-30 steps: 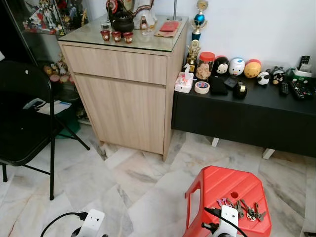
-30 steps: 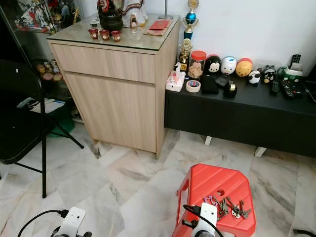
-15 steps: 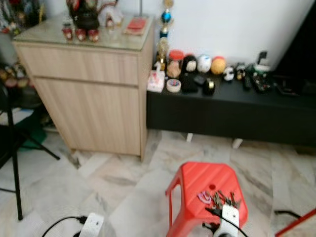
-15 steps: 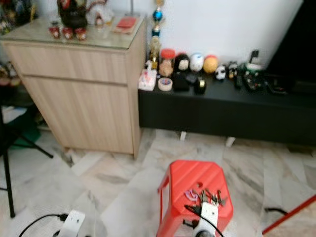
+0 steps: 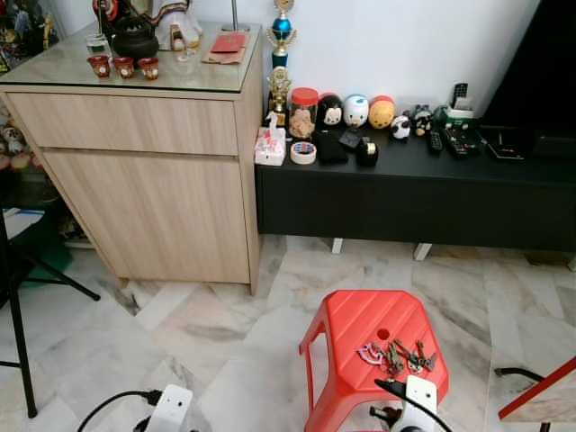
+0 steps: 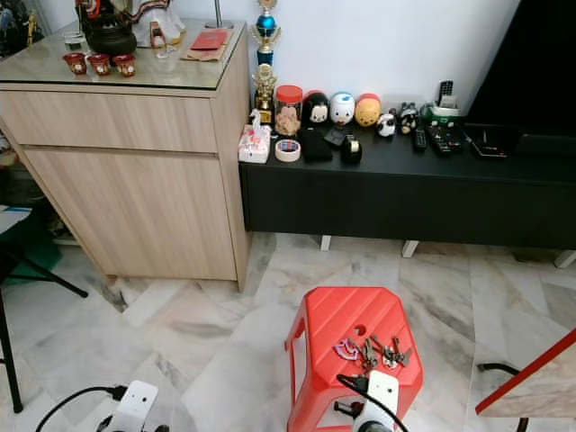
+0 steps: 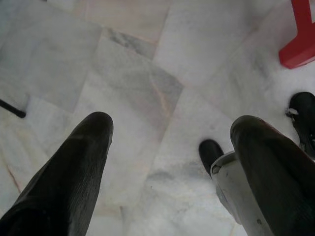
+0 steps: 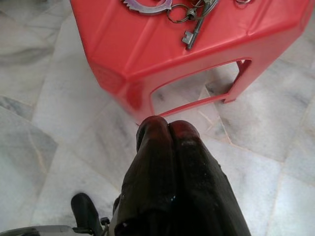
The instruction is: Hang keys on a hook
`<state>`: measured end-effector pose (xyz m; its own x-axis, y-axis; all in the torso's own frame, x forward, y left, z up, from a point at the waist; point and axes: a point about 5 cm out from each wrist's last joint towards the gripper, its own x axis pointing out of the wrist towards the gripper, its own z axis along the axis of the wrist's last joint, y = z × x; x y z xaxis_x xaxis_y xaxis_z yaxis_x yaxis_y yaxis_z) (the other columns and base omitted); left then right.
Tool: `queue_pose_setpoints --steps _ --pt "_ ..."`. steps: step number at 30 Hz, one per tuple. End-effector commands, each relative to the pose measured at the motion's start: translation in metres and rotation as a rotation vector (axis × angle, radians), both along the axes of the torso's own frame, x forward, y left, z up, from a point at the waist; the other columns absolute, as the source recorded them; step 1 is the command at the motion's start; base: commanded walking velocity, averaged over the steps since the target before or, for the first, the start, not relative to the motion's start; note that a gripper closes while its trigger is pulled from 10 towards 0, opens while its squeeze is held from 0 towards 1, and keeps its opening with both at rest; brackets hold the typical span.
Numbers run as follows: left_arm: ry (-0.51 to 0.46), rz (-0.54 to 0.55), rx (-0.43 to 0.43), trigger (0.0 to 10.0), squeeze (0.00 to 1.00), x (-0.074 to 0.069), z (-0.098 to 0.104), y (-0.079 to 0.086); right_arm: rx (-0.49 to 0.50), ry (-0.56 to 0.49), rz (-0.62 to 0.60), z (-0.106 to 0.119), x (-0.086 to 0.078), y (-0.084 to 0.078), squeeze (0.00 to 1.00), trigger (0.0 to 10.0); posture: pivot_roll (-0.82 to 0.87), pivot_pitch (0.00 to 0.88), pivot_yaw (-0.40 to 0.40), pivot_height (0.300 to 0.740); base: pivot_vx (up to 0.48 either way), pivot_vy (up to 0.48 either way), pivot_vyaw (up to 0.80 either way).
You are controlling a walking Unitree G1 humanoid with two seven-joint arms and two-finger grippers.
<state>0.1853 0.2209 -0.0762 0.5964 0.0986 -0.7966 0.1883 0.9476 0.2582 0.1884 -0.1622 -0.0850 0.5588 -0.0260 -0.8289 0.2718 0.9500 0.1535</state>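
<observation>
The step in hand looks like the approach: the keys point(image 5: 396, 355) lie on the red stool point(image 5: 360, 324) just ahead of the right gripper point(image 8: 169, 129), whose fingers are pressed together, holding nothing. The left gripper point(image 7: 170, 142) hangs spread wide over bare floor. Next, the right fingers must part and reach forward onto the bunch.

Illumination even and bright; head views sharp, no motion blur. Mild glare on the glass cabinet top point(image 5: 135, 67). Soft shadow under the red stool point(image 8: 162, 54). Wrist views: fingers point(image 7: 74, 177) nearest the lens out of focus.
</observation>
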Motion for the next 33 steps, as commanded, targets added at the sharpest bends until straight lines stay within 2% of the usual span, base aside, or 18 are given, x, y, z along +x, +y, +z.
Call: queue_pose_setpoints --steps 1,17,27,29,33 --pt "0.010 0.004 -0.003 10.0 0.00 -0.003 -0.002 -0.002 -0.008 -0.006 -0.013 0.001 0.000 -0.003 0.00 10.0 0.12 0.000 -0.050 0.683 0.000 -0.322 -0.46" --pt "-0.004 0.015 -0.015 10.0 0.00 -0.003 -0.002 -0.003 -0.008 -0.023 -0.031 0.002 0.002 -0.004 0.00 10.0 0.12 0.000 -0.052 0.678 0.000 -0.048 0.00" --pt "-0.069 0.032 -0.022 10.0 0.00 0.008 0.005 -0.002 -0.002 -0.042 -0.030 0.003 0.004 -0.003 0.00 10.0 0.13 0.001 -0.049 0.678 0.000 0.000 0.00" --pt "-0.087 0.034 -0.033 10.0 0.00 0.010 0.006 -0.003 0.024 -0.086 -0.069 0.005 0.007 -0.002 0.00 10.0 0.13 0.001 -0.047 0.678 0.000 0.000 0.00" --pt "-0.091 0.036 -0.040 10.0 0.00 0.011 0.006 -0.005 0.020 -0.080 -0.066 0.005 0.007 -0.002 0.00 10.0 0.13 0.002 -0.046 0.703 0.000 0.000 0.00"
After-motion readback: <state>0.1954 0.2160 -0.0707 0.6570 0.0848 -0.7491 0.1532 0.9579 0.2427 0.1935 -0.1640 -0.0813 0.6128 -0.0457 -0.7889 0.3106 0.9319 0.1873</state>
